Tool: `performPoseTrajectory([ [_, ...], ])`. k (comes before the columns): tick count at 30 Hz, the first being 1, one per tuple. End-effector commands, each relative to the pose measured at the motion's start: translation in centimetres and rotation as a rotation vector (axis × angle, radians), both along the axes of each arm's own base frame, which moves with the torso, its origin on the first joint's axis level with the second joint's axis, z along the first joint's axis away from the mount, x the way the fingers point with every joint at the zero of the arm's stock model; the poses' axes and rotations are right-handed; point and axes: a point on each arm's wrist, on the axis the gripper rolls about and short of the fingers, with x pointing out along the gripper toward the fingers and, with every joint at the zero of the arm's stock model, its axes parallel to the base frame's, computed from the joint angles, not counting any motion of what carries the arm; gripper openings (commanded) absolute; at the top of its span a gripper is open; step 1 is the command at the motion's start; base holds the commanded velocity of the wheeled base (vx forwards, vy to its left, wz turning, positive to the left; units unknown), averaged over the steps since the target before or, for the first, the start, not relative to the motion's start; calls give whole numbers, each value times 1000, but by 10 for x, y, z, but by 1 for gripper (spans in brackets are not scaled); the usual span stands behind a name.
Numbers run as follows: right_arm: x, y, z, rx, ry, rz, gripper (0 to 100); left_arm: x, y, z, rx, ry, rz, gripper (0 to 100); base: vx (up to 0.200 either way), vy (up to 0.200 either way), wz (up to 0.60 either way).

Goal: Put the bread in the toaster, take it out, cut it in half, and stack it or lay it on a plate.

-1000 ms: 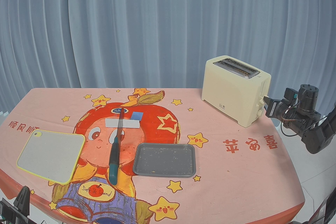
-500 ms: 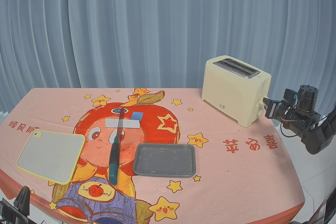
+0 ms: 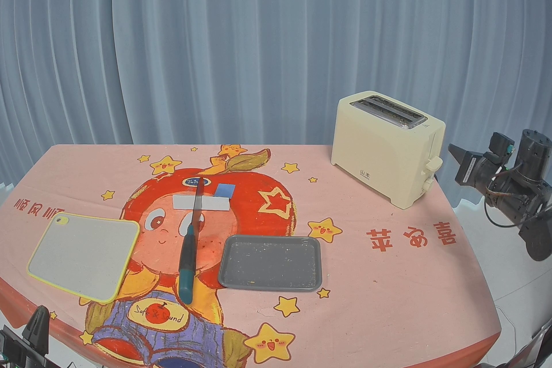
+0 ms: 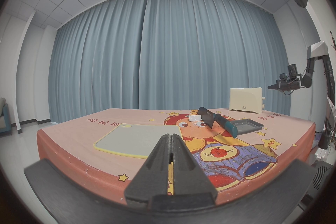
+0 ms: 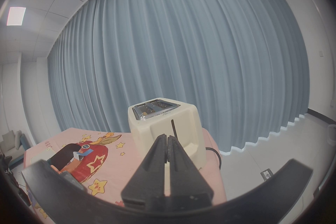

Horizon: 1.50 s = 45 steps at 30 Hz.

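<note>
Bread looks to sit down in the toaster, a brownish strip in its slots. Head view: the right claw hangs just beside the toaster's lever end, apart from it. The plate, knife and cutting board lie well away from the toaster. Left wrist view: the left claw is pressed together, empty, far from the toaster. Right wrist view: the right claw is closed and empty, pointing at the toaster. I judge step 1 done; removing, cutting in 2 and plating remain.
</note>
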Motion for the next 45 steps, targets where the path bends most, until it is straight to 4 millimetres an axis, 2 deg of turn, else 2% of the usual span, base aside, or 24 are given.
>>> performPoseTrajectory([
  [1,-27,-7,1,12,-1,-11,0,1,0,-5,0,8,0,0,0,0,0],
  [3,-55,-10,-5,33,15,-10,0,1,0,-5,0,8,0,0,0,0,0],
  [6,-79,-10,-11,32,34,2,0,1,0,-5,0,8,0,0,0,0,0],
  [7,-81,-10,-11,30,35,5,0,1,0,-5,0,8,0,0,0,0,0],
  [8,-92,-6,-17,27,57,34,0,1,0,-5,0,8,0,0,0,0,0],
  [10,-96,-6,-19,28,65,38,0,1,0,-5,0,8,0,0,0,0,0],
  [14,-124,-12,-37,49,114,14,0,1,0,-5,0,8,0,0,0,0,0],
  [20,-140,-16,-21,263,44,-10,0,1,0,-5,0,8,0,0,0,0,0],
  [24,-151,-17,-17,318,38,-6,0,1,0,-5,0,8,0,0,0,0,0],
  [25,-163,-19,-16,327,50,-5,0,1,0,-5,0,8,0,0,0,0,0],
  [30,-190,-23,-17,331,54,42,0,1,0,-5,0,8,0,0,0,0,0],
  [35,-203,-24,-23,326,108,130,0,1,0,-5,0,8,0,0,0,0,0],
  [45,-207,-24,-24,323,113,136,0,1,0,-5,0,8,0,0,0,0,0],
])
